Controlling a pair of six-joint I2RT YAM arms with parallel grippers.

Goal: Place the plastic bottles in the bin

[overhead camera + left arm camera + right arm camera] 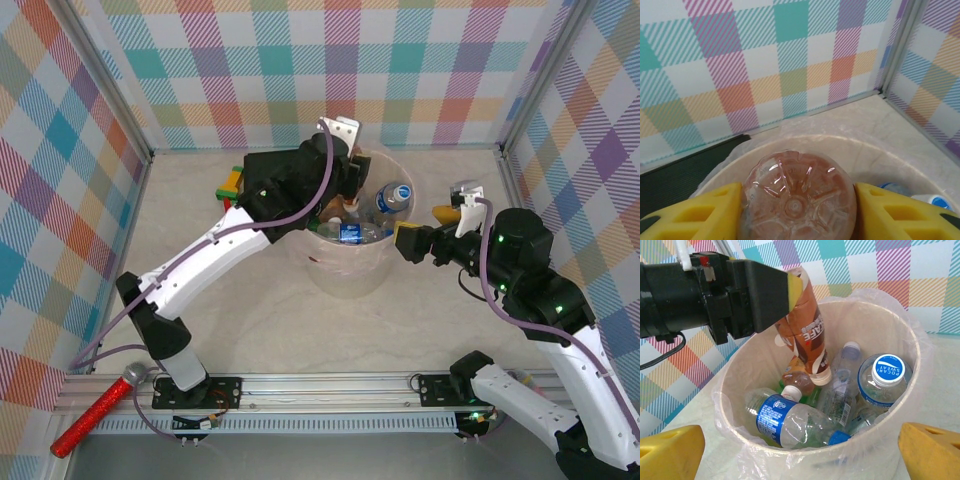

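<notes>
- From overhead, the left gripper (345,197) is reaching over the far-left rim of the bin (345,278), which is standing mid-table between the two arms. The right gripper (426,226) is hovering just beside the bin's right wall, jaws spread wide and holding nothing. Open tabletop (300,330) is lying along the bin's near side. Coloured toy blocks (232,183) are sitting beside the left arm, toward the far wall.
- The left wrist camera is looking straight onto the ribbed base of the brown-labelled bottle (797,200), clamped between the two yellow fingers (695,215). That grip is harder to read from overhead. The bin's lined rim is curving beyond it, with the checked wall (790,60) close behind.
- The right wrist camera is giving the side-on look. The bottle is hanging nearly upright with its long axis slightly tilted and its cap pointing down. Its lower half is inside the bin, over the other bottles (790,422) piled at the bottom. A blue-capped bottle (884,377) is standing cap-up against the right wall.
</notes>
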